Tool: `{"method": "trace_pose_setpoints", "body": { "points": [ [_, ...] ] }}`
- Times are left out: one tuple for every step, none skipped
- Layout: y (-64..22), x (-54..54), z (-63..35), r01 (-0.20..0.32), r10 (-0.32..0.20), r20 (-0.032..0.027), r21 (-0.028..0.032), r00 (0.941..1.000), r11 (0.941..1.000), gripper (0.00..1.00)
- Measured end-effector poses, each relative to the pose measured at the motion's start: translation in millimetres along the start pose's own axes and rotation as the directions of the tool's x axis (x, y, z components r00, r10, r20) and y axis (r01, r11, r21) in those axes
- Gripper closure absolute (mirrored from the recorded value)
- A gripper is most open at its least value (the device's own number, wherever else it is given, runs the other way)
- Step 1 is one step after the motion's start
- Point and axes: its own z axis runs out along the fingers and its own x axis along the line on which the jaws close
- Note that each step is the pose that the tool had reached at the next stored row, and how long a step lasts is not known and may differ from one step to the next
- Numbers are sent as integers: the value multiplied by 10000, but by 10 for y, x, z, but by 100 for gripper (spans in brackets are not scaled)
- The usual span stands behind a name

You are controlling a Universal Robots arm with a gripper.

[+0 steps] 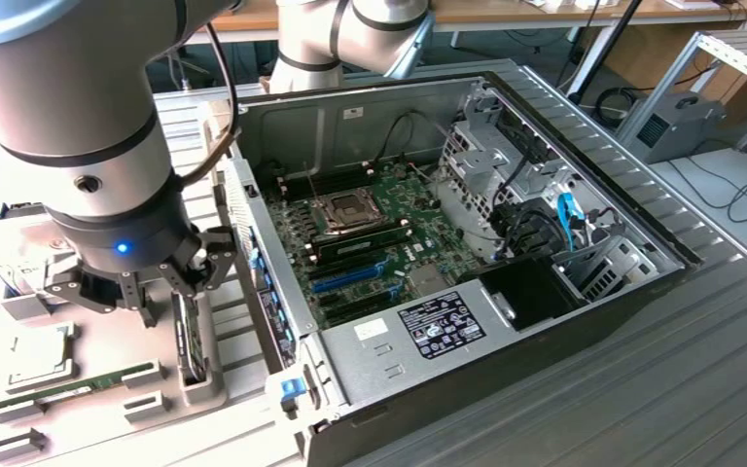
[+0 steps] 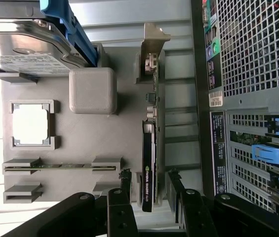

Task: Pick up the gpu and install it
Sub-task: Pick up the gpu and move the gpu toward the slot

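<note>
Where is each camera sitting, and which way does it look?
Exterior view: sits off the arm, high up, looking down on the open case and the tray; the arm and pincer show at the exterior view's left.
Wrist view: sits on the wrist, looking past the open pincer at the gpu standing on edge in the tray; its fingers show either side, not touching.
Shared: pincer, gpu, tray, case.
</note>
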Motion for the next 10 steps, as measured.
{"method": "trace_pose_setpoints", "body": {
  "points": [
    [0, 0, 3, 0, 0, 0, -1, 10000, 10000, 58],
    [0, 0, 5, 1, -1, 1, -1, 10000, 10000, 58],
    [0, 1, 7, 1, -1, 0, 0, 10000, 10000, 58],
    [0, 1, 9, 0, 0, 0, 0, 10000, 10000, 58],
    [-1, 2, 11, 0, 0, 0, 0, 10000, 10000, 58],
    [-1, 3, 14, 0, 0, 0, 0, 10000, 10000, 58],
    [-1, 4, 16, 0, 0, 0, 0, 10000, 10000, 58],
    [-1, 5, 18, 0, 0, 1, 0, 10000, 10000, 58],
    [-1, 6, 19, 0, 0, 1, 0, 10000, 10000, 58],
    [-1, 8, 21, 0, 0, 1, 0, 10000, 10000, 58]
  ]
}}
